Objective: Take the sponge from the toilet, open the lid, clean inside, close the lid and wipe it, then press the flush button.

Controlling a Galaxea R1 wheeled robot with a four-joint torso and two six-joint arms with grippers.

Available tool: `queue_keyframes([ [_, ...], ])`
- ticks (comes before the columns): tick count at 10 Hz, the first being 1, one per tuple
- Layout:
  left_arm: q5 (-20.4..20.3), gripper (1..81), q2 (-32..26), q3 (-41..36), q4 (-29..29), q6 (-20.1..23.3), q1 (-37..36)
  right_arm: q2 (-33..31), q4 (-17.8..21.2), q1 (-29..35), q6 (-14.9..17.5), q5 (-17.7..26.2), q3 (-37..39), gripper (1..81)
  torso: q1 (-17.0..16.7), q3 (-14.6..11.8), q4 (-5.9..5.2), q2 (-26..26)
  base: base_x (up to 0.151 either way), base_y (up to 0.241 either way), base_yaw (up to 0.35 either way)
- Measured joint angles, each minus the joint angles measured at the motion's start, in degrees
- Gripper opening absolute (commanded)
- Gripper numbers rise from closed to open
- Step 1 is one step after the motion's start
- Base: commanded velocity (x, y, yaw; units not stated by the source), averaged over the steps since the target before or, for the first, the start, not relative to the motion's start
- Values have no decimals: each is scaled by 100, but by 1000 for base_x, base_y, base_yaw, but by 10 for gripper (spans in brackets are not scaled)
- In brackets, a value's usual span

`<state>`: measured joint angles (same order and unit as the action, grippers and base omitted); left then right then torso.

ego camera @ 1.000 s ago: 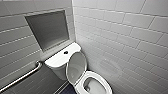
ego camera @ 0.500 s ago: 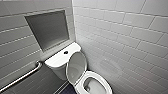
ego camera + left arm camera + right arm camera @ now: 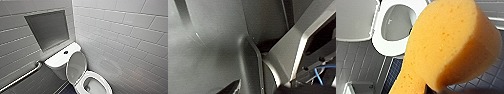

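Orange sponge (image 3: 453, 42) clamped in right gripper (image 3: 434, 89) off to the side of the open toilet (image 3: 106, 85).
Lid (image 3: 76, 66) stands raised against the tank, flush button (image 3: 65, 52) on top; left gripper's state cannot be told.

The lid (image 3: 76, 66) stands raised against the tank, so the bowl (image 3: 91, 86) lies open to a reach from above. The sponge (image 3: 448, 45) I carry hangs well apart from it, with open air between. At the sides room is tight: the tiled wall (image 3: 125, 42) runs close along the right of the toilet (image 3: 100, 77), and on the left the grab bar (image 3: 23, 75) juts out. The tank top (image 3: 58, 60) is bare around the flush button (image 3: 65, 52) and free from above, though the lid leans just in front and the recessed panel (image 3: 47, 28) sits behind.
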<state>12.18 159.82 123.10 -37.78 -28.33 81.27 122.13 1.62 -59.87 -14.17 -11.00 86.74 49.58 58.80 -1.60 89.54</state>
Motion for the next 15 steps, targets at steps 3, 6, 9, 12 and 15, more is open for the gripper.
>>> queue_keyframes([
  [3, -5, 811, 33, 44, 5, -2, 15, 527, 116, 951, -50, 780, 404, 10, 0, 5, 0, 0, 0, 0, 0],
  [6, -6, 811, 55, 168, 5, -5, 158, 965, 223, 1630, -134, 1320, 973, 10, 0, 7, -64, -5, 0, 0, 0],
  [9, -20, 811, 212, 377, 7, -17, 179, 1365, 291, 1897, -330, 1585, 1503, 10, 0, 9, -571, -5, 0, 0, 0],
  [12, -15, 811, 230, 380, 7, -16, 211, 1495, 319, 2146, -352, 1626, 1593, 10, 0, 9, -725, -7, 0, 0, 0],
  [15, -39, 811, 366, 599, 7, -17, 227, 1718, 325, 2688, -374, 1749, 1886, 10, 0, 306, -724, -7, 0, 0, 0],
])
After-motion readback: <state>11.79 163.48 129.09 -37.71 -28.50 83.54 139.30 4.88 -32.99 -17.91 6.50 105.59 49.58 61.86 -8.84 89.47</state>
